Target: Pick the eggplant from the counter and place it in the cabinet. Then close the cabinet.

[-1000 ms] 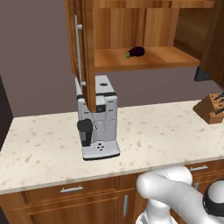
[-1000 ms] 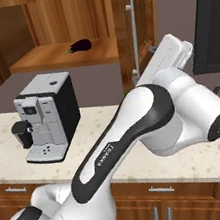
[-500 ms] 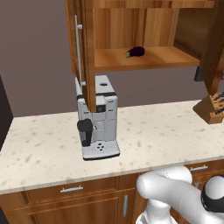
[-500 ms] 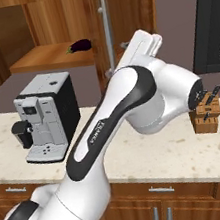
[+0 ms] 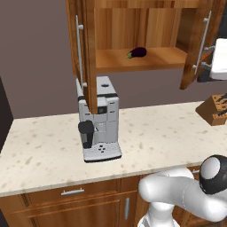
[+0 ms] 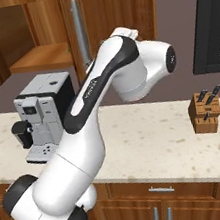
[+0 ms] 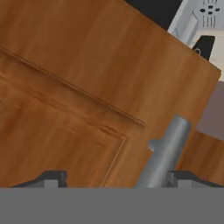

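Observation:
The eggplant (image 5: 137, 53), small and dark purple, lies on the wooden shelf inside the cabinet (image 5: 142, 62), apart from my hand. The cabinet's left door (image 5: 84, 53) stands wide open. Its right door (image 5: 195, 44) is swung partway toward shut, and in the right base view this door (image 6: 115, 9) hides most of the inside. My gripper (image 7: 118, 179) is open and sits right against the right door's outer panel (image 7: 70, 100). The silver bar handle (image 7: 164, 153) runs between the fingertips, close to the right one. The counter (image 5: 44, 150) lies below.
A grey coffee machine (image 5: 99, 119) stands on the counter under the open left door. A wooden knife block (image 6: 206, 111) sits at the counter's right end. Brown drawers with silver handles (image 5: 73, 192) run below the counter edge. A dark appliance (image 6: 213, 18) hangs at the far right.
The right cabinet door has swung in toward shut with my hand against it. The arm's upper part has moved left with it. The eggplant has stayed on the shelf.

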You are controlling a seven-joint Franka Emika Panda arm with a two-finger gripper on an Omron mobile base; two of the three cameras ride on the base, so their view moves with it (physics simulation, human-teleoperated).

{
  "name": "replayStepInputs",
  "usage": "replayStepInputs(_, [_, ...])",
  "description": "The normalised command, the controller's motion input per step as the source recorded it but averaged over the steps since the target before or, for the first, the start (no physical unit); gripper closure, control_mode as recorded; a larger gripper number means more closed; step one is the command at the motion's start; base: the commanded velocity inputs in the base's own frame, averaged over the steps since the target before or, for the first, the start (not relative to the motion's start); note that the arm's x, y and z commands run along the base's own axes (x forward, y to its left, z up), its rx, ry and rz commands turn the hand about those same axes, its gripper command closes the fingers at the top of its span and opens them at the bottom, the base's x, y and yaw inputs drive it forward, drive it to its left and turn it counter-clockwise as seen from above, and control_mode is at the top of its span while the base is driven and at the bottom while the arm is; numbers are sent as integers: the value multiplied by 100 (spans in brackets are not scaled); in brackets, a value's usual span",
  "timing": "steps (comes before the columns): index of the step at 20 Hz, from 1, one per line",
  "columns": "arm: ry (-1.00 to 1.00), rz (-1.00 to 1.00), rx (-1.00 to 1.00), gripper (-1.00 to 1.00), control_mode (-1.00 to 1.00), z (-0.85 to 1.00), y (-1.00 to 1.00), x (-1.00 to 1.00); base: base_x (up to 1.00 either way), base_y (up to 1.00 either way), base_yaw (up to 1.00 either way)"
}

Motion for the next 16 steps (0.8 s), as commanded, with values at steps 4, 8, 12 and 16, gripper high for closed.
replayStepInputs(4, [20,13,7,-100,-100,-9,49,87,0,0,0])
replayStepInputs(8, [1,8,0,-100,-100,-32,71,41,0,0,0])
replayStepInputs(12, [-2,1,1,-100,-100,-29,68,53,0,0,0])
replayStepInputs(16, [-15,-13,-3,-100,-100,-83,98,44,0,0,0])
